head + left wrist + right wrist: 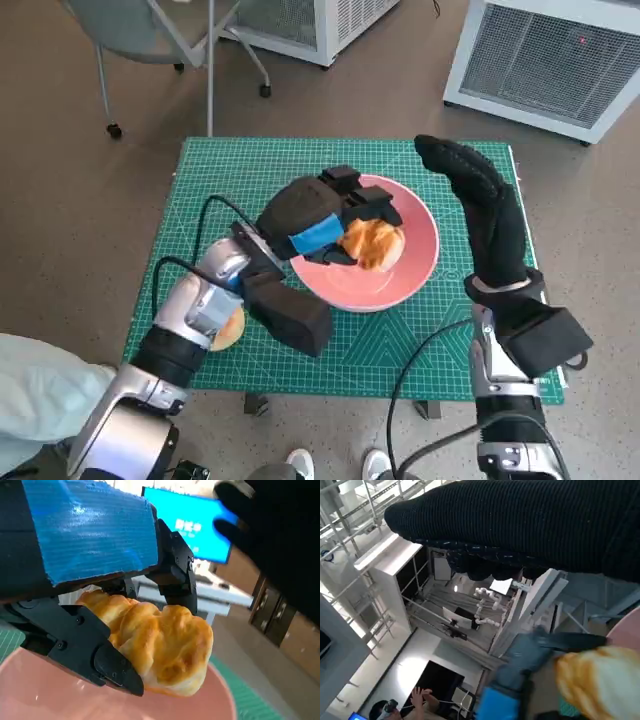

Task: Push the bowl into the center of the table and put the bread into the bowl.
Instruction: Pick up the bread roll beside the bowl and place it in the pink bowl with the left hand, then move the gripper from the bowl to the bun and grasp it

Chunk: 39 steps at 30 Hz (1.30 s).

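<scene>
A pink bowl sits on the green cutting mat, a little right of the table's middle. My left hand holds a golden bread roll over the bowl's inside; in the left wrist view the bread is gripped between black fingers just above the pink bowl. My right hand hovers beside the bowl's right rim with fingers stretched out and nothing in it. In the right wrist view the glove spans the picture, with the bread blurred near one corner.
A second piece of bread lies on the mat under my left forearm. White cabinets with grilles and a wheeled chair stand beyond the table. A person's shoes show at the near edge.
</scene>
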Each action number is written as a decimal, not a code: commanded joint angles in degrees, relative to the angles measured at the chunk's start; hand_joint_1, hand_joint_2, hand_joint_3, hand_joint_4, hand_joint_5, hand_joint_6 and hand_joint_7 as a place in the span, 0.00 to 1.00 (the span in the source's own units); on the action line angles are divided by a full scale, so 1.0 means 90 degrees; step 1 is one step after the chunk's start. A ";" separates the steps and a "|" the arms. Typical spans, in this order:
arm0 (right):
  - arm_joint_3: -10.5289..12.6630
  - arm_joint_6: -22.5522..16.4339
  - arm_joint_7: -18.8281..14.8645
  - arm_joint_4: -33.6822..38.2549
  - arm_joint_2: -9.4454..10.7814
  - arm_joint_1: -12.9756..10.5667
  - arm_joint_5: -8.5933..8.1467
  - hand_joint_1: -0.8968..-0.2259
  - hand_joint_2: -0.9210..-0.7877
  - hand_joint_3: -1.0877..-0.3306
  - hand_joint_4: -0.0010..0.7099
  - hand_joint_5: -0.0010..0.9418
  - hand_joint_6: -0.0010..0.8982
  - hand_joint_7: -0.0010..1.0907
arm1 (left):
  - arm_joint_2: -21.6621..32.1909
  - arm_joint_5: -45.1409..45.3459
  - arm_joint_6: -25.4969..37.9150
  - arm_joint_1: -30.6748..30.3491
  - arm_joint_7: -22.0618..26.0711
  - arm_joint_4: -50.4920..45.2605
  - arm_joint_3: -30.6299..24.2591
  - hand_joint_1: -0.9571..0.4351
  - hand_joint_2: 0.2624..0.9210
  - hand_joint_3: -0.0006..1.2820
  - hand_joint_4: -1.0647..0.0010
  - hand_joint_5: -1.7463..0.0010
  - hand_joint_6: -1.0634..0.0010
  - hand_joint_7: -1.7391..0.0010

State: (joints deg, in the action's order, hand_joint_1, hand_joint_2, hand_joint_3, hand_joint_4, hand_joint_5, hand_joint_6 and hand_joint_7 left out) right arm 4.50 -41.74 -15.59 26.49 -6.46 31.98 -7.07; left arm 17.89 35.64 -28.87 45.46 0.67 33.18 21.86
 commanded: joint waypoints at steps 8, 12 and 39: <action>0.0039 0.0188 0.0049 -0.0105 0.0054 -0.0216 -0.0103 0.27 0.00 0.39 0.24 0.00 0.00 0.46 | 0.0393 -0.0083 0.0266 -0.0129 0.0712 -0.0586 -0.0067 0.51 0.84 0.02 0.78 0.95 0.66 0.86; 0.0023 0.0179 0.0055 -0.0106 0.0070 -0.0224 -0.0106 0.27 0.00 0.39 0.23 0.00 0.00 0.47 | 0.0618 -0.0503 0.0297 -0.0316 0.1183 -0.1007 -0.0287 0.41 0.84 0.01 0.85 0.99 0.69 0.95; -0.0070 0.0074 0.0072 0.0255 0.0171 -0.0028 -0.0004 0.30 0.00 0.40 0.24 0.00 0.00 0.47 | 0.2674 -0.3777 0.0606 -0.2097 0.3686 -0.2921 -0.2668 0.18 1.00 0.06 0.93 1.00 0.70 0.99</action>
State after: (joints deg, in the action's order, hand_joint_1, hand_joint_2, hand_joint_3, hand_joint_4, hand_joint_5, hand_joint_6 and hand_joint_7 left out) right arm 4.26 -41.16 -15.07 27.57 -5.49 31.81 -7.52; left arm 39.80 3.07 -24.63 29.41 32.21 8.43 -0.38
